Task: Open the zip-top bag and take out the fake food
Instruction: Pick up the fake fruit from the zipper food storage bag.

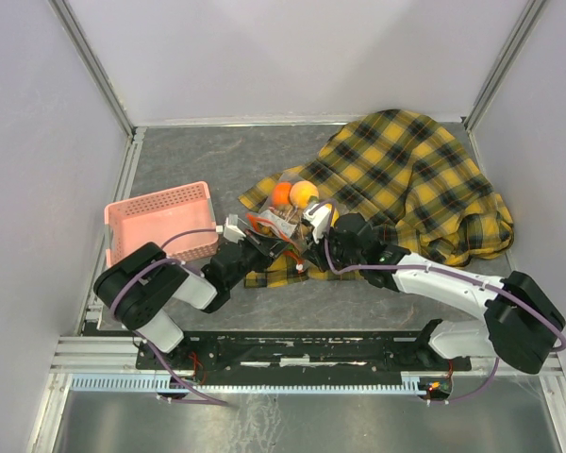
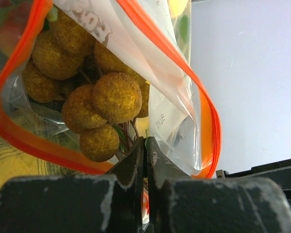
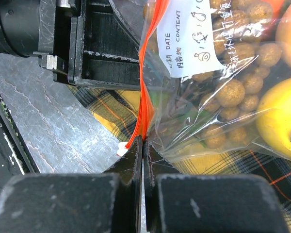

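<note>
Far on the left I see a pink plastic basket with holes in its sides (image 1: 160, 219). It sits on the grey table (image 1: 198, 160) just beside my left arm. I guess it is the place for the food, and its top is wide open. Next comes my left claw (image 2: 145, 145). Its two fingers are pressed together and pinch the grape stem in the mouth of the clear crinkly plastic zip-top bag (image 2: 172, 104), just past the red-orange zip strip (image 2: 17, 128). The strip makes a wide loop there, so the mouth looks partly open to me. The bag lies in the middle of the table, on the edge of the cloth, between both claws. Inside is the fake food: a bumpy tan-brown grape bunch (image 2: 109, 97) close to the mouth, then an orange round fruit (image 1: 281, 194) and a yellow round fruit (image 1: 305, 192) further back. My right claw (image 3: 142, 145) is pressed shut too and pinches the strip near the white paper label (image 3: 191, 41). I think the right claw holds the bag's edge so the left one can pull the grape bunch out. On the right the yellow and black plaid cloth (image 1: 415, 179) is heaped up near the wall, so there is little room there. I see more bare table by the basket.
</note>
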{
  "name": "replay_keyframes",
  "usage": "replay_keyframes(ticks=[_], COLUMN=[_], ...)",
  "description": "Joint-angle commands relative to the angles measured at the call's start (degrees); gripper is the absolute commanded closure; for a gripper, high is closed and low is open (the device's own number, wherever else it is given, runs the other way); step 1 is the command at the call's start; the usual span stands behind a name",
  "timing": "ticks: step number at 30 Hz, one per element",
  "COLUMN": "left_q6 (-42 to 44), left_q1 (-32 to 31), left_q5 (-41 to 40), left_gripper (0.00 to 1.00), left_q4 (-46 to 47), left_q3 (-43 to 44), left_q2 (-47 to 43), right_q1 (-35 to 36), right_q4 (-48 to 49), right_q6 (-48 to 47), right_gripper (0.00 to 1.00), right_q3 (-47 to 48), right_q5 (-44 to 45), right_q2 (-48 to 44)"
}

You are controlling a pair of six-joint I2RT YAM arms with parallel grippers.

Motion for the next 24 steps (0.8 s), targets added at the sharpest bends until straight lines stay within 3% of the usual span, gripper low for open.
replay_keyframes(ticks=[1, 16, 24], left_q6=[-2.5, -2.8, -1.1], left_q1=[0.7, 1.3, 1.2], left_q5=[-0.9, -0.5, -0.4], left_gripper=[0.97, 0.97, 0.97], left_q4=[6.2, 6.0, 3.5], left_q3=[2.4, -0.6, -0.5], left_q2=[1.4, -2.6, -2.4], right_q1=[0.4, 0.4, 0.3], right_q4=[0.8, -0.9, 4.3], right_q6=[-0.3, -1.2, -1.4], right_gripper=[0.98, 0.98, 0.98], right_q3=[1.0, 0.2, -2.3], right_q5=[-1.2, 3.6, -6.2], right_q2=[1.2, -0.9, -2.8])
